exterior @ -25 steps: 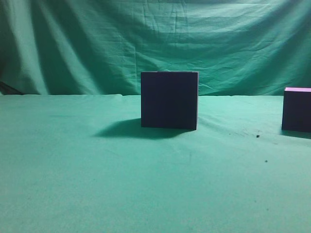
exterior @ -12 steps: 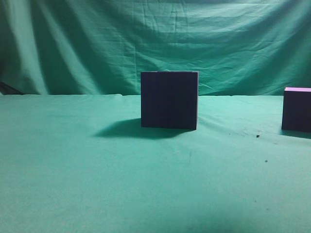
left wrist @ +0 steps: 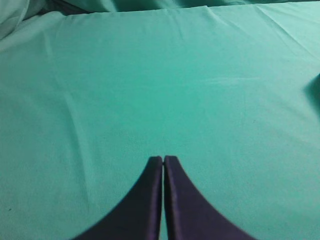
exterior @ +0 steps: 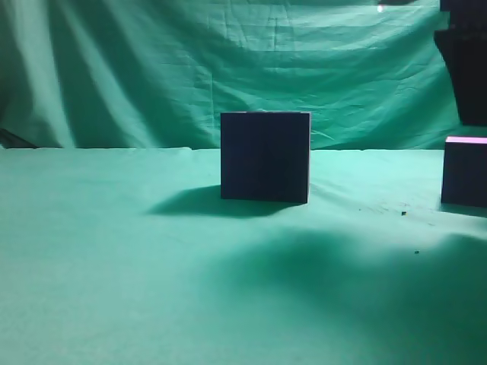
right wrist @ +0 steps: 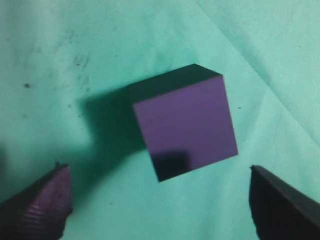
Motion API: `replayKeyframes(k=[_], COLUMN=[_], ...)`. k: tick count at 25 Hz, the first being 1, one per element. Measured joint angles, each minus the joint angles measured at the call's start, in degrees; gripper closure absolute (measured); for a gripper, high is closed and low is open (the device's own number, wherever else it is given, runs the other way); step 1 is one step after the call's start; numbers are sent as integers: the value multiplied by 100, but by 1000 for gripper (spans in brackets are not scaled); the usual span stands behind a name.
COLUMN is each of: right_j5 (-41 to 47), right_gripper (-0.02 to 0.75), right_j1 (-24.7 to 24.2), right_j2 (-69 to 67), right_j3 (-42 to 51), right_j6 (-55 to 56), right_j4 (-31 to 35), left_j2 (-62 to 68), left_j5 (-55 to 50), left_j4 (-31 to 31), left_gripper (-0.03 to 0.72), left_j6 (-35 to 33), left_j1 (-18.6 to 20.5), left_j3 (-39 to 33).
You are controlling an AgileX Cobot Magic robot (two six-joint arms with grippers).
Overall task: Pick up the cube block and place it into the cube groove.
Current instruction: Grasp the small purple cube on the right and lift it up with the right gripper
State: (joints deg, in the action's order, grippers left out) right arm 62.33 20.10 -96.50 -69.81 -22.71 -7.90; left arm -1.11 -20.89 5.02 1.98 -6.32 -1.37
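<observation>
**A:** You're looking along the green cloth-covered table (exterior: pixel 114 289), and the large dark navy-purple square box with a thin pale rim at its top edge, your cube groove (exterior: pixel 265 157), stands upright at mid-table with its shadow thrown to the left. Where's your block?

**B:** You've got the small dark purple cube with the lighter pinkish-purple top face (exterior: pixel 465 172) at the far right edge of the exterior view, resting on the cloth, well apart from the groove and cut off by the frame. Right above it hangs the dark bulk of the right arm (exterior: pixel 464 68), clear of the block.

**A:** And from your right wrist?

**B:** The cube block (right wrist: pixel 186 124) sits square-top-up on the cloth, turned a little askew. The right gripper (right wrist: pixel 162 200) is spread wide; one ribbed purple finger (right wrist: pixel 37 207) shows at lower left, the other at lower right, and neither touches the block. A small dark shadow lies on the near corner of its top face.

**A:** Your left side?

**B:** The left gripper (left wrist: pixel 163 159) has its two dark fingers pressed together, tip against tip, nothing between them, over bare green cloth. A broad dark shadow spreads over the near right of the table in the exterior view
</observation>
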Motion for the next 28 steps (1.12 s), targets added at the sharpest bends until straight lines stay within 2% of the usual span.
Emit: replayKeyframes(k=[1,8,16,17,21,22,25,27,28], right_j5=[0,-156,-368,-371,-410,-422,-430,-430,-420], right_gripper=[92,107,107,165,166,218,299,288,331], right_j1=[-37,-368,-391,-391,-391,-391,-395,-395,-395], right_j2=[-103,-554,-803,-816,-816,-816,-816,-816,-816], right_j3=[-35,-227,-227,-227,-227,-227,-250,-252,-252], right_j6=[0,-11,-246,-260,-318,-318,-327,-338,-338], right_j4=[-23,117,357,357,357,357,357,357,357], left_j2=[0,0,0,0,0,0,0,0,0], left_j5=[0,0,0,0,0,0,0,0,0], left_j4=[0,0,0,0,0,0,0,0,0], left_gripper=[688,688,688,688,688,688,688,688,688], left_j6=[0,0,0,0,0,0,0,0,0], left_j1=[0,0,0,0,0,0,0,0,0], left_j3=[0,0,0,0,0,0,0,0,0])
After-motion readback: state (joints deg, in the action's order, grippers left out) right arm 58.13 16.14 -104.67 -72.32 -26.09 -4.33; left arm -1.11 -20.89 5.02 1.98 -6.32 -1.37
